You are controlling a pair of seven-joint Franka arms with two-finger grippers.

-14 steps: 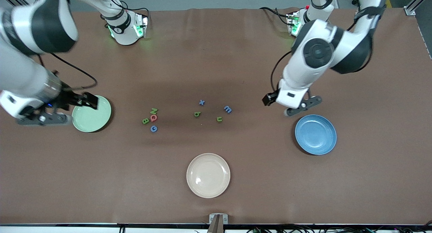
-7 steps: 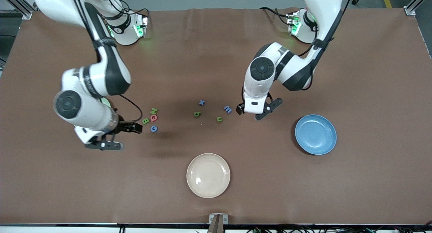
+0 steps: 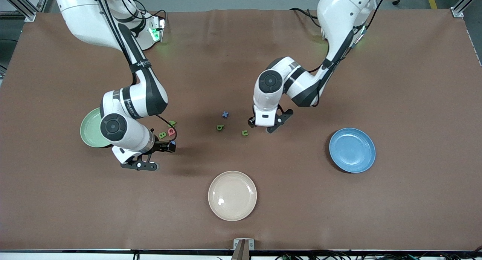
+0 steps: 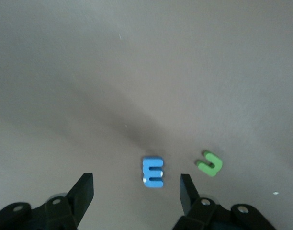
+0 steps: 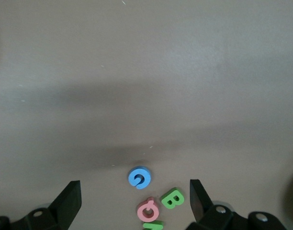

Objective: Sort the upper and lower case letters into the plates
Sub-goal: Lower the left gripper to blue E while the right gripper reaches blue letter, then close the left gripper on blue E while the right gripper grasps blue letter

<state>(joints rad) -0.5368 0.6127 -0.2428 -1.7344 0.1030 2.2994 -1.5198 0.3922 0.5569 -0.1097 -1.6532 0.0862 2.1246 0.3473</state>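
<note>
Left end effector (image 4: pixel 133 189) low over the middle of the brown counter (image 3: pixel 414 199), fingers (image 4: pixel 84 191) apart, nothing between them but bare counter and the blue letter m (image 4: pixel 152 172). Blue m lying flat inside the gap, closer to one fingertip than the other, touching neither. Green letter u (image 4: pixel 210 163) just outside that gap, beside the m. Blue x (image 3: pixel 225 114) and green b (image 3: pixel 220 127) near, toward the right arm's end.

Right end effector (image 5: pixel 135 196) low over the counter by the capitals, fingers (image 5: pixel 70 196) spread wide, gripping nothing. Blue G (image 5: pixel 139 177) flat between the fingertips, clear of both. Pink Q (image 5: pixel 148 211) and green B (image 5: pixel 172 198) just beside the G; green N (image 3: pixel 172 122) next to the Q.

Mint green plate (image 3: pixel 89 130) toward the right arm's end, partly hidden under that arm. Blue plate (image 3: pixel 352 150) toward the left arm's end, well apart from the left end effector. Cream plate (image 3: pixel 232 195) nearer the front camera than the letters.
</note>
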